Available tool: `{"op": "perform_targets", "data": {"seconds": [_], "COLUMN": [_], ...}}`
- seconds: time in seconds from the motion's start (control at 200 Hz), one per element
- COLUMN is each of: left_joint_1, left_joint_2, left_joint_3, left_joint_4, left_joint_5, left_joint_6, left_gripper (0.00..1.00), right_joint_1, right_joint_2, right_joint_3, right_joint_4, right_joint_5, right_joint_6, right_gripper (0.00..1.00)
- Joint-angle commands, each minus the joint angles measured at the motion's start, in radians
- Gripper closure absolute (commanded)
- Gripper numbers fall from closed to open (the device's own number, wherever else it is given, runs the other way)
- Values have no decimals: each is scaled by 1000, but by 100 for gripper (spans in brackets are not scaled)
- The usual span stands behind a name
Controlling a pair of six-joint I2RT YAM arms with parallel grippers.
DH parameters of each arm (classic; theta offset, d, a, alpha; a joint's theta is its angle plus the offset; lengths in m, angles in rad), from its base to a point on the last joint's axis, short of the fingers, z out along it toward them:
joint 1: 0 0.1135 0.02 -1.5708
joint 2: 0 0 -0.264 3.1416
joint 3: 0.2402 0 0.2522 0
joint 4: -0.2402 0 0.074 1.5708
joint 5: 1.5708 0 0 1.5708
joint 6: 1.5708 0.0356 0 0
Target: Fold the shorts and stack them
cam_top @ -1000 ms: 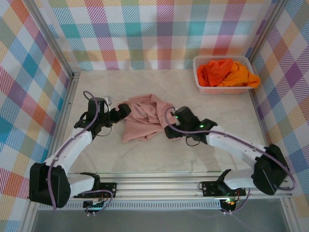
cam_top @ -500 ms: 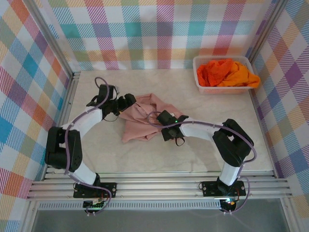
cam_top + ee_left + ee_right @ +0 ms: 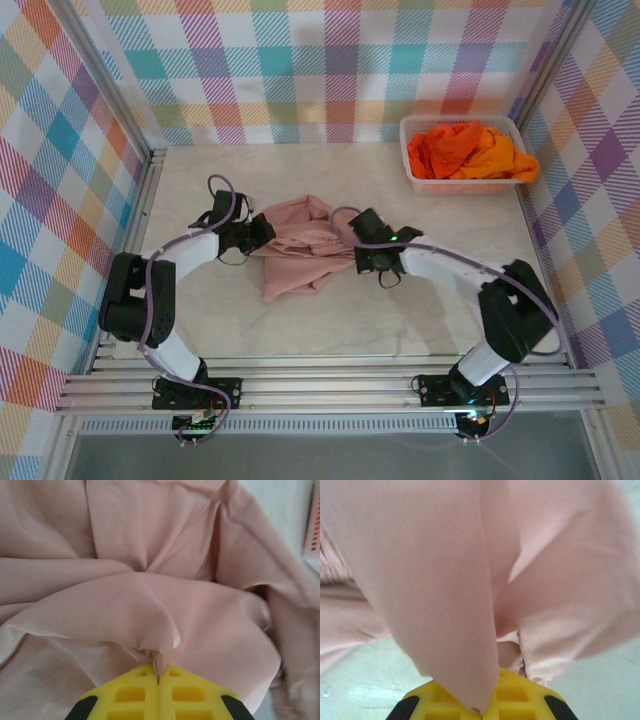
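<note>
Slippage is the main risk: only a thin pinch of the pink shorts [image 3: 300, 250] is held on each side, so a sharp pull apart could free an edge and let the cloth collapse. The left hand [image 3: 159, 672] is closed on a small fold at the garment's left edge, and the right hand [image 3: 485, 707] is closed on a hanging fold at its right edge. The shorts are bunched mid-surface [image 3: 450, 300] between the two. The orange shorts [image 3: 445, 148] and the yellow-orange shorts [image 3: 503, 158] are left in the basket [image 3: 415, 182], far right. Since half a second ago, the right hand has been carried farther and rightward, the left brought lower.
</note>
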Motion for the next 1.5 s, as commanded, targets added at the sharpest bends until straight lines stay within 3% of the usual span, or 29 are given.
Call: {"op": "perform_targets", "data": {"seconds": [0.0,0.15,0.31,0.475,0.6,0.705,0.775,0.82,0.875,0.935,0.99,1.085,1.16,1.225,1.365,1.495], "left_joint_1": [-17,-11,-9,-54,-192,-380,-509,-568,-607,-622,-624,-623,-592,-513,-278,-149], "left_joint_2": [-99,-164,-231,-450,-622,-703,-705,-681,-623,-548,-530,-613,-695,-722,-682,-614], "left_joint_3": [-34,119,367,363,178,1,-119,-201,-264,-268,-234,-194,-163,-114,-57,-79], "left_joint_4": [16,-118,-292,-342,-297,-251,-188,-97,-12,31,1,-39,-74,-153,-229,-228], "left_joint_5": [-46,-133,-154,-226,-333,-451,-511,-517,-478,-416,-417,-506,-563,-567,-393,-292], "left_joint_6": [17,86,160,210,189,148,88,39,-16,-27,-23,0,38,46,21,-23], "left_gripper": [100,100,100,100,100,100,100,90,69,49,36,0,0,0,0,0], "right_joint_1": [-72,-189,-280,-325,-342,-361,-378,-391,-408,-419,-418,-412,-398,-366,-247,-191], "right_joint_2": [-68,-25,152,300,392,445,475,492,511,510,479,367,278,220,109,20], "right_joint_3": [37,205,574,848,962,1008,1031,1045,1062,1062,1024,854,699,600,387,178], "right_joint_4": [11,-9,-105,-130,-161,-198,-227,-244,-264,-282,-271,-172,-90,-65,-33,14], "right_joint_5": [-104,-203,-294,-389,-431,-439,-431,-430,-442,-463,-494,-564,-602,-614,-565,-498], "right_joint_6": [-48,-97,-130,-120,-116,-114,-105,-98,-87,-82,-82,-54,-19,-22,-48,53], "right_gripper": [100,100,100,100,100,100,92,81,64,58,47,40,37,33,23,20]}}
